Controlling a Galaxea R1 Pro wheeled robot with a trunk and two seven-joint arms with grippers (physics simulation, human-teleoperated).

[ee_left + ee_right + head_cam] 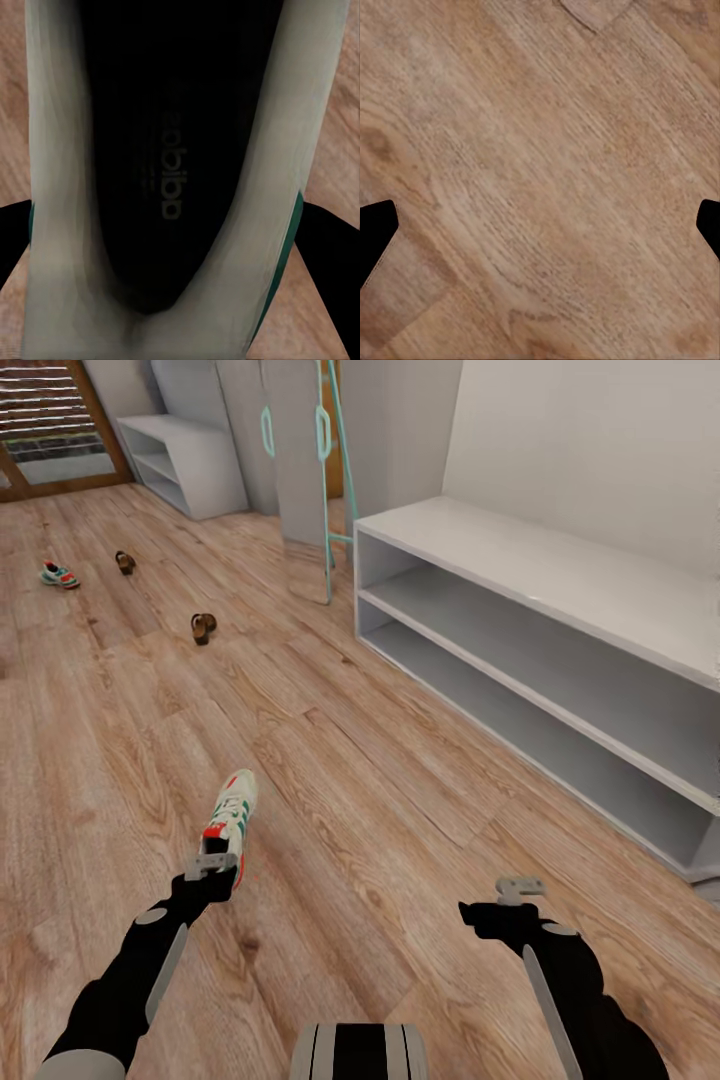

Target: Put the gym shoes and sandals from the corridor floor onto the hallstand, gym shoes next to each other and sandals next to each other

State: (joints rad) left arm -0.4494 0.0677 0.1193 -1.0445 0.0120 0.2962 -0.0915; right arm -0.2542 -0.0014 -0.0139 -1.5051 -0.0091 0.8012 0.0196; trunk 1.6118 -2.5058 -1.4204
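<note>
One gym shoe, white with teal stripes and an orange-red heel, sits in my left gripper, which is shut on its heel end. In the left wrist view the shoe's dark inside lies between the black fingers. The other gym shoe lies on the wood floor far back at the left. Two brown sandals rest apart there, one beside that shoe and one nearer. The white hallstand stands at the right, its top and shelves bare. My right gripper hangs open over bare floor.
A grey panel and a teal-framed stand lean at the hallstand's far end. Another white shelf unit stands against the back wall, next to a wood-framed door. Open floor stretches between me and the hallstand.
</note>
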